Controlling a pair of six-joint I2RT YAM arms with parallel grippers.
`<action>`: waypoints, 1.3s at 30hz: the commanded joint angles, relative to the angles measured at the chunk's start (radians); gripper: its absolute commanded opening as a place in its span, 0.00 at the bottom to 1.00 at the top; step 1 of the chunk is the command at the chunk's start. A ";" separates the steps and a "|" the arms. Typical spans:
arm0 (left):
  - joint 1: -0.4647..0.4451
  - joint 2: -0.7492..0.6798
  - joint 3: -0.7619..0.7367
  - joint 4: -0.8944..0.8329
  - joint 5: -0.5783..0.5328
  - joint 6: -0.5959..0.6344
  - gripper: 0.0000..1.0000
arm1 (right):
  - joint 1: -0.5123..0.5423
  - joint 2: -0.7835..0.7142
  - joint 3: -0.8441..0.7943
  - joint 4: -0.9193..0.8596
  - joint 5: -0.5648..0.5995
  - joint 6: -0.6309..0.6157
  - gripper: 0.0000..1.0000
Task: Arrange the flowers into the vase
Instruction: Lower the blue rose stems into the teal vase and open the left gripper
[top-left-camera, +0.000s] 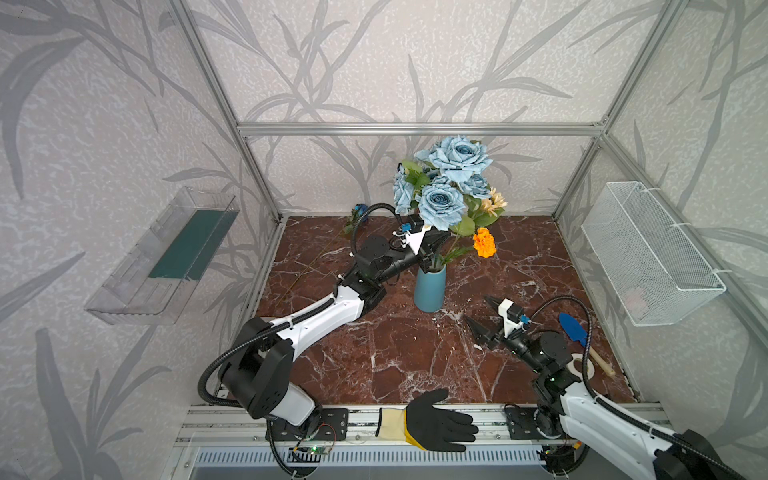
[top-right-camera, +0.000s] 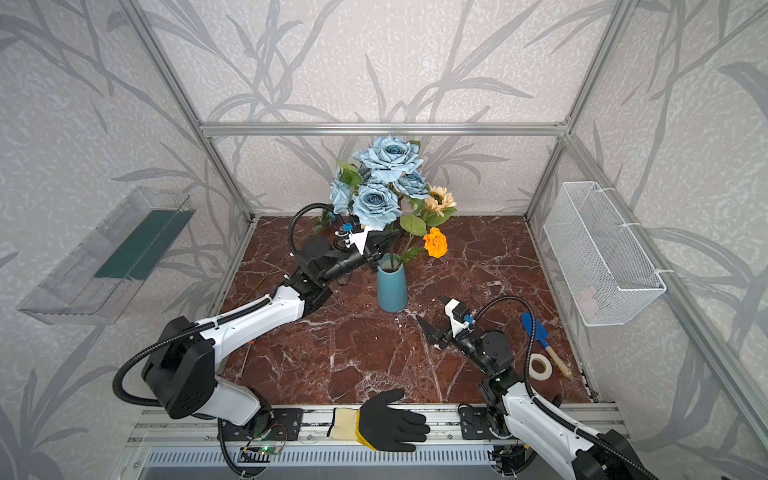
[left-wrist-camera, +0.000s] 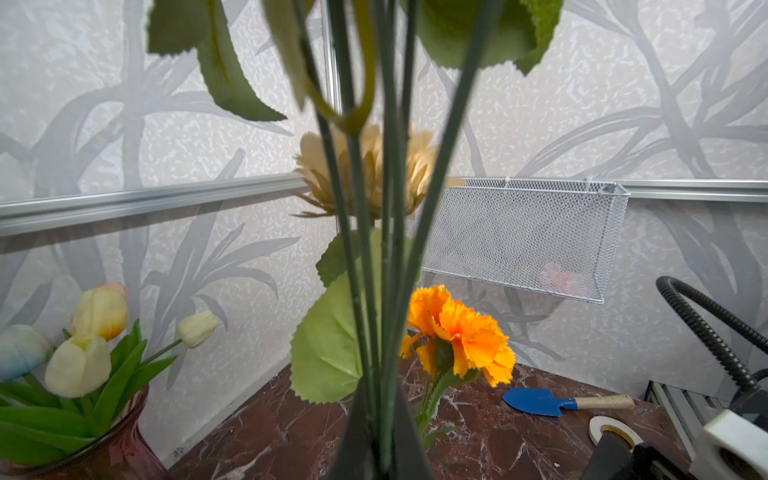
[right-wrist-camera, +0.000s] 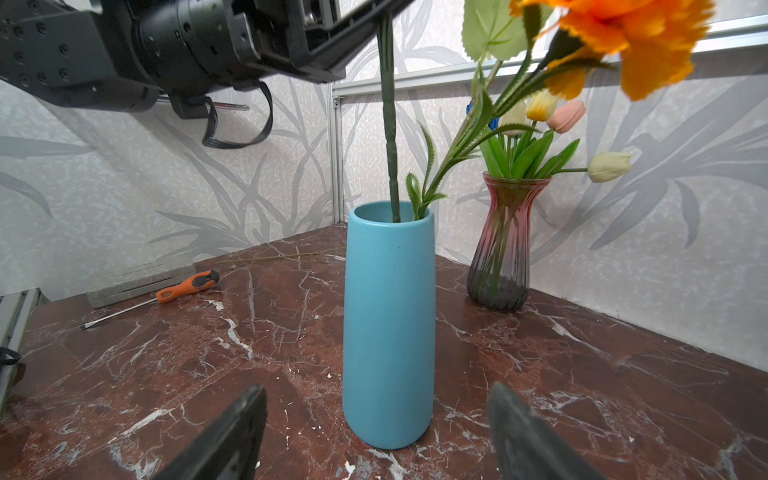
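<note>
Top views both show the left tool (top-left-camera: 432, 249) clamped on the dusty-blue roses (top-left-camera: 442, 199) just above the blue vase (top-left-camera: 430, 286). The right tool (top-left-camera: 478, 309) sits half-wide and empty near the vase's base.

Left wrist view: the gripped stems (left-wrist-camera: 386, 291) stand before a beige daisy (left-wrist-camera: 370, 170).

Right wrist view: the stem ends are inside the vase mouth beside the marigold (right-wrist-camera: 615, 37), so insertion seems underway. Next, lower gently and release without tipping the vase.

A red-brown marble bench (right-wrist-camera: 166, 353) lies under the vase, with leaf-patterned walls (right-wrist-camera: 124, 187) behind.
</note>
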 joint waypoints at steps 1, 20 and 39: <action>-0.001 0.007 -0.037 0.083 -0.020 0.012 0.00 | 0.008 -0.013 0.022 0.000 0.009 -0.014 0.84; 0.001 0.030 -0.226 0.239 -0.102 0.003 0.35 | 0.007 0.007 0.024 0.011 0.006 -0.014 0.84; 0.079 -0.271 -0.328 -0.100 -0.169 0.158 0.92 | 0.008 0.063 0.028 0.039 0.012 -0.021 0.84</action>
